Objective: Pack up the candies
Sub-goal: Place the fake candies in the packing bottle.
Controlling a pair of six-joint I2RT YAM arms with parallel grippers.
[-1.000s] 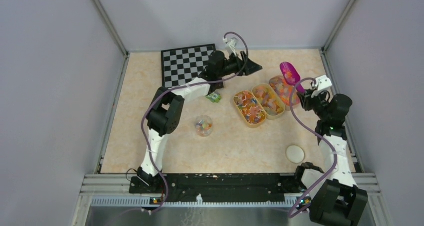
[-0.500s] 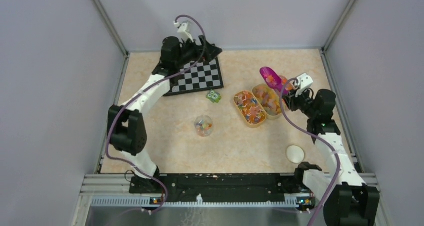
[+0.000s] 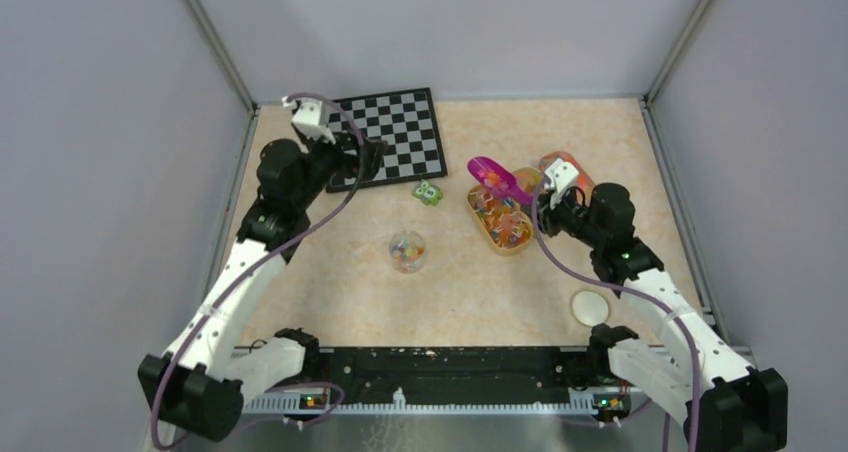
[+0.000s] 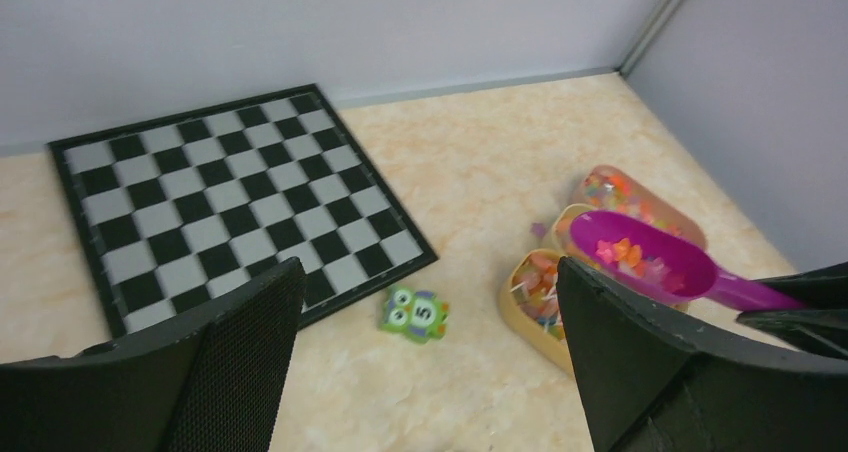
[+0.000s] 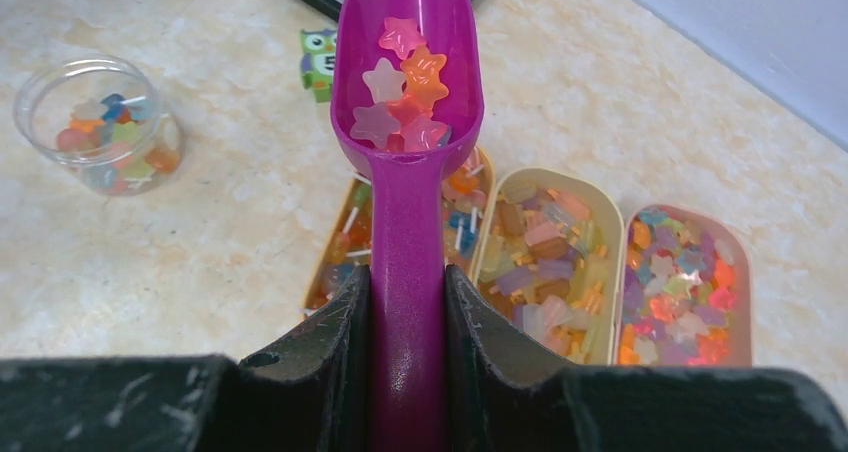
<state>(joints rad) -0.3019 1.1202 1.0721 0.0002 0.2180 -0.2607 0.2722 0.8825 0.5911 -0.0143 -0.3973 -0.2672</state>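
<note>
right jaws grip the scoop [image 5: 405,207], loaded with candies [image 5: 405,82], over the trays [image 5: 548,175] — the cup [image 5: 100,122] left of them holds few. left jaws gape wide.

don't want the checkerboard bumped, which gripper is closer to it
Left. The left gripper hovers open over the checkerboard's near left part. The right gripper, gripping the magenta scoop, sits off to its right above the candy trays.

Beige table [image 3: 480,302], chessboard [image 3: 400,132], owl block [image 3: 429,192], clear cup [image 3: 408,251], three oval trays [image 3: 505,251], white lid [image 3: 590,307]
</note>
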